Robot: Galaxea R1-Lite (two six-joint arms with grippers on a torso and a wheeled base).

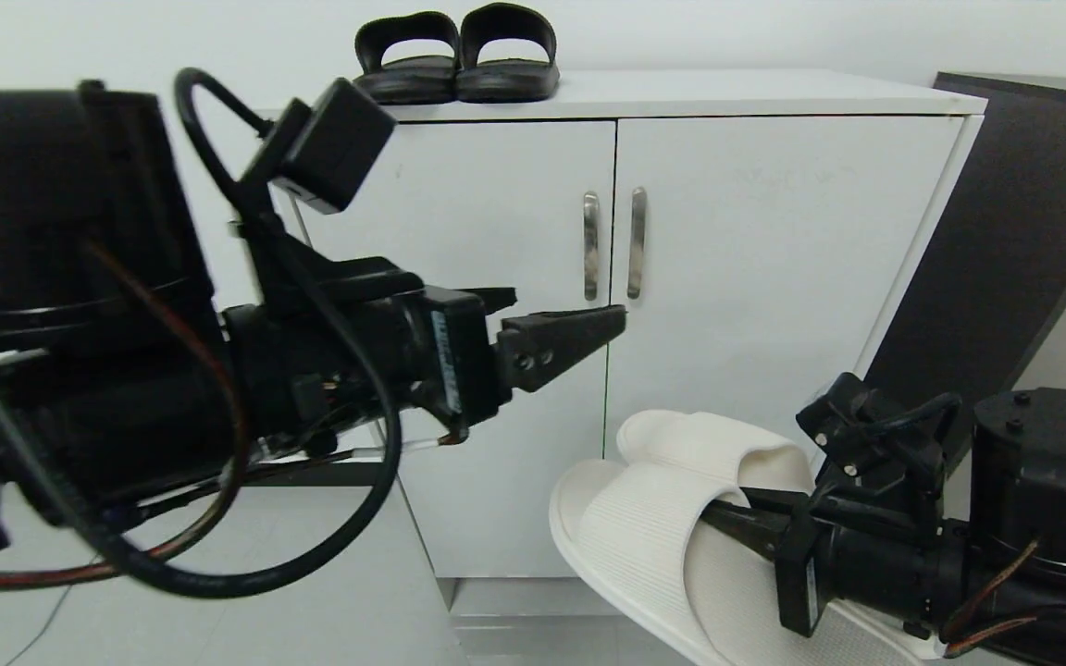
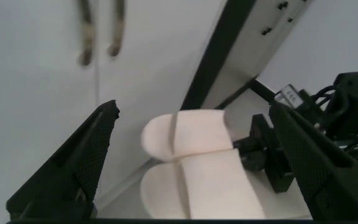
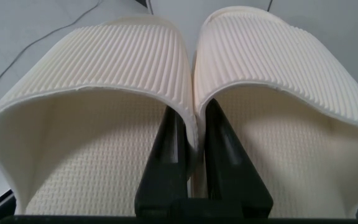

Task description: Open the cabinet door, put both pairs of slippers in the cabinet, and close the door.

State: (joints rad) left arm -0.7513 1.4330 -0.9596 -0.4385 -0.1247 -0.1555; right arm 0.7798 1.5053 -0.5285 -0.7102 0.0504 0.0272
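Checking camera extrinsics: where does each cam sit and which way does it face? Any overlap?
Head: on the head, facing forward-down at the closed cabinet, black slippers on top; left gripper and right gripper show.
Left wrist: on left arm, looking past its open fingers at the cabinet handles.
Right wrist: on right arm, looking along its fingers into the clamped white slippers.
Shared: all three see the white slippers.

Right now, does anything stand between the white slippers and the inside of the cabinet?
Yes. The left door and the right door of the cabinet are both shut, in front of the white slippers that the right claw pinches. The left claw is open near the handles, gripping neither.
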